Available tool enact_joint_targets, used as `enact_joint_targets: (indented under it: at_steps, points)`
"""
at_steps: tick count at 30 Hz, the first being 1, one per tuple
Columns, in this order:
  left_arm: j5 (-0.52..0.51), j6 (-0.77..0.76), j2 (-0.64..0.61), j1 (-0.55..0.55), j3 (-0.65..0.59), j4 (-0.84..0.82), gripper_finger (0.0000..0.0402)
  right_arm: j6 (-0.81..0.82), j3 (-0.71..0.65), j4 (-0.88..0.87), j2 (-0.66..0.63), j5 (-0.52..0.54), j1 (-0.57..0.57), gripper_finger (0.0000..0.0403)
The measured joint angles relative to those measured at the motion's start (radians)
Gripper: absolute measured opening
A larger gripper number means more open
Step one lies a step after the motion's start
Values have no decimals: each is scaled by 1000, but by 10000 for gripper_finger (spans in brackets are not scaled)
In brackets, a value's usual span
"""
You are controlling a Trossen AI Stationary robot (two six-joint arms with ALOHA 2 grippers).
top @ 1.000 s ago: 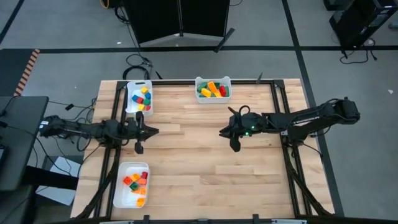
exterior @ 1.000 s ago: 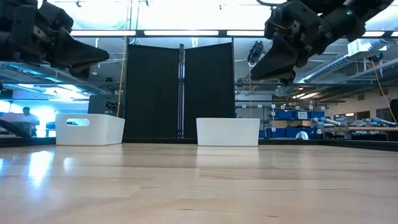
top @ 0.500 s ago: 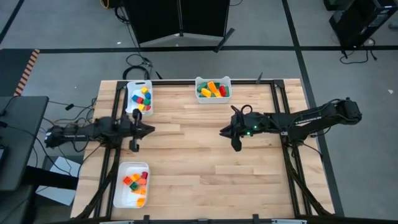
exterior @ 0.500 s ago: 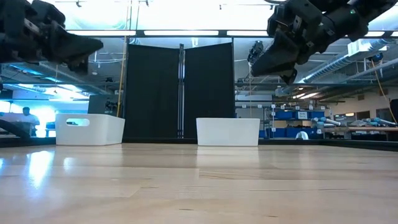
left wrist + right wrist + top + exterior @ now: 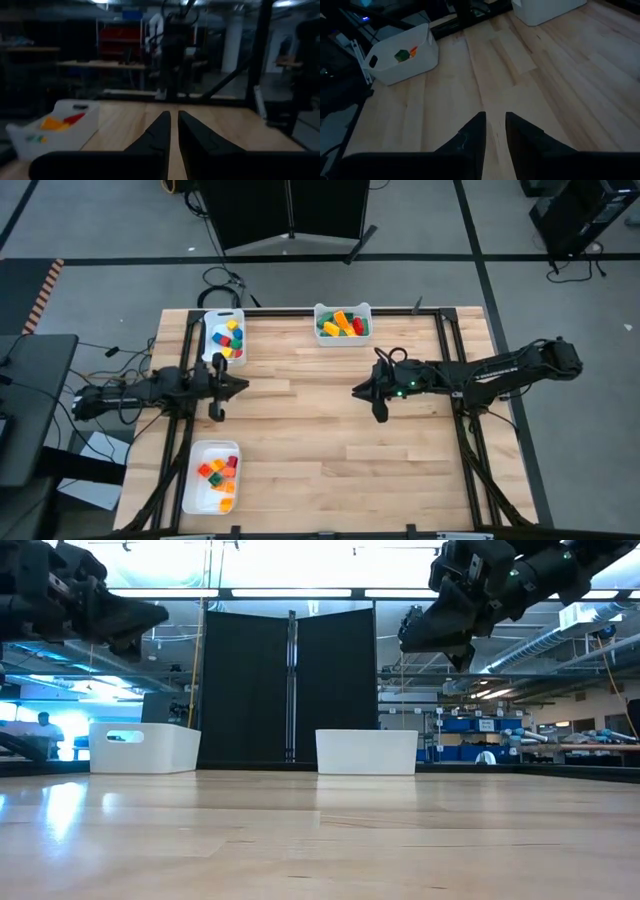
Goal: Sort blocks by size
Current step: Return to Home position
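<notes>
Overhead, both dark arms are reaching toward each other above the wooden table (image 5: 330, 450), their tips well apart. The left gripper (image 5: 240, 384) is hovering with its fingers (image 5: 159, 132) drawn nearly together, only a thin slit between them, pinching nothing. The right gripper (image 5: 358, 391) is facing it, likewise nearly closed and empty. The blocks (image 5: 232, 338) are all sitting in three white trays: one tray (image 5: 209, 330) just beyond the left gripper, another (image 5: 200, 495) on its opposite side, and a third (image 5: 342, 307) beyond the right gripper at the table's far edge.
</notes>
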Motion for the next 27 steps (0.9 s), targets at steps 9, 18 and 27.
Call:
enact_joint_targets:
  at_steps: [9,18,27]
  points:
    - [-10,-176,0,-1,0,-96,44,-63,-47,44,-80,42,39,85]
    - [133,-397,0,-1,0,-105,44,7,-371,428,-271,74,134,87]
    - [84,-194,0,-1,0,-115,44,65,-559,451,-488,123,192,86]
